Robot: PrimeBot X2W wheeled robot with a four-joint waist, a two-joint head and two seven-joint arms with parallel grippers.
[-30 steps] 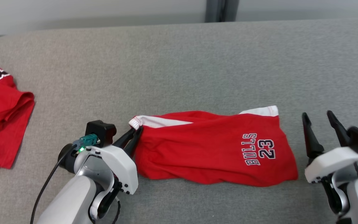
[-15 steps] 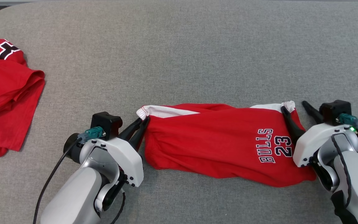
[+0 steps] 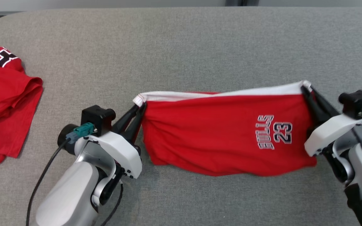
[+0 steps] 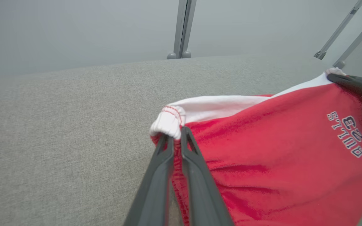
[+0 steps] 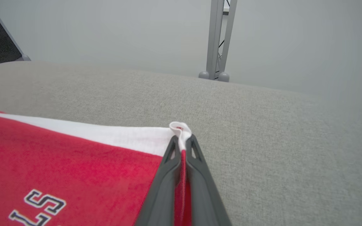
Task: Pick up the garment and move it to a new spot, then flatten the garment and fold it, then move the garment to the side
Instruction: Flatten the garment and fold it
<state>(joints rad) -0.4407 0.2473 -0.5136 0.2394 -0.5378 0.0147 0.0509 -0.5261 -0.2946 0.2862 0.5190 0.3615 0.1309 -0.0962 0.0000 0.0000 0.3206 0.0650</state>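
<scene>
My left fingers (image 3: 140, 108) are pinched tight on one end of the white band (image 3: 218, 93) of the red shorts (image 3: 218, 138). My right fingers (image 3: 306, 90) are clamped on the other end. The shorts stretch between them over the middle of the grey tabletop (image 3: 181, 47), with the band pulled taut along the top (the "23" print sits toward my right side). I cannot tell whether the lower edge touches the tabletop. Another red garment (image 3: 2, 103) lies crumpled at my far left.

The right gripper (image 3: 306, 89), open beside the shorts (image 3: 218, 138) a second ago, has been closed on their right corner; the white side stripe has been pulled taut.
</scene>
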